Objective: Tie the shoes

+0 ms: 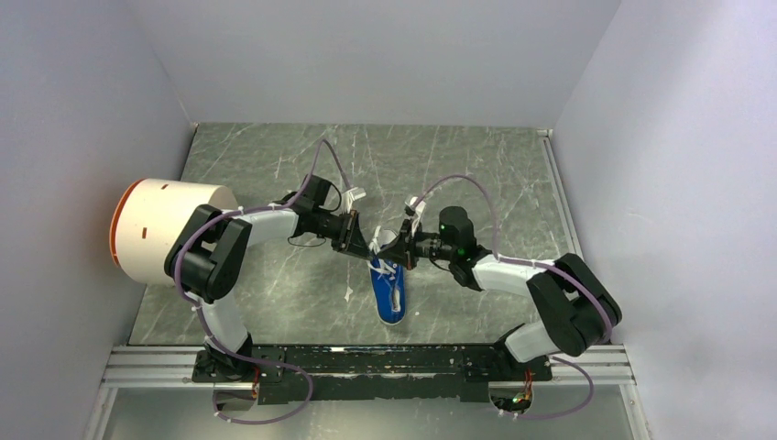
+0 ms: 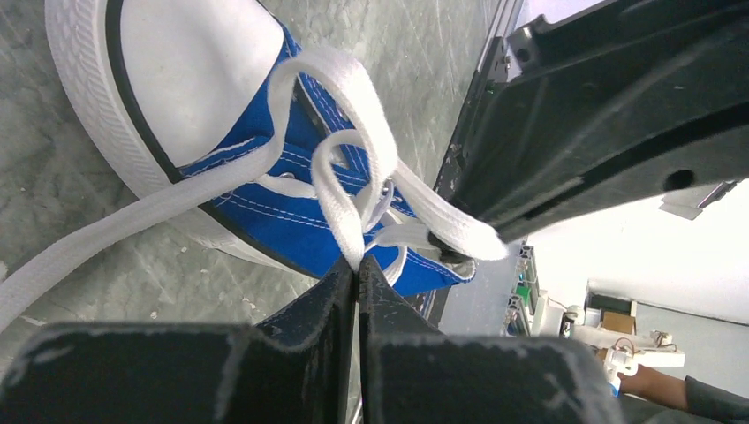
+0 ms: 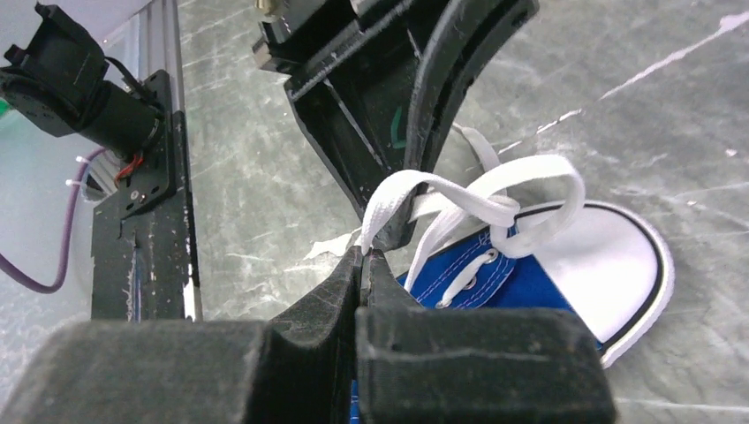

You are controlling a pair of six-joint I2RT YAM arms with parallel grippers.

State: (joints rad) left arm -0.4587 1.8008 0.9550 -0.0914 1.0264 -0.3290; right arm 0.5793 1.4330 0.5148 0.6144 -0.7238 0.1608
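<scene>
The work surface is a grey marbled table [image 1: 458,165], boxed in by plain pale walls [image 1: 366,55] on three sides. An aluminium rail [image 1: 596,367] runs along its near edge. A large white cylinder with an orange rim [image 1: 160,229] lies on its side at the table's left edge, beside the left arm.

The blue canvas sneaker [image 1: 389,291] rests on its sole near the middle of the table, its white toe cap [image 1: 392,314] pointing away from the arm bases. The two arms reach in from either side and meet over its far, laced part, with the left gripper [image 1: 366,246] and the right gripper [image 1: 403,249] just beside each other.

The overhead view does not resolve the lacing; the wrist cameras do. The left wrist view shows the left gripper's fingers pressed together on a loop of the white laces [image 2: 353,132], which rises from the eyelets and curls over the toe cap. One strand trails off across the table toward the lower left. The right gripper fills the upper right of that view.

From the right wrist, the right gripper's own fingers [image 3: 340,283] are closed too, pinching another flat loop of lace right at their tips. Only the left wrist view looks past the table edge, where a person's forearm [image 2: 662,384] shows.
</scene>
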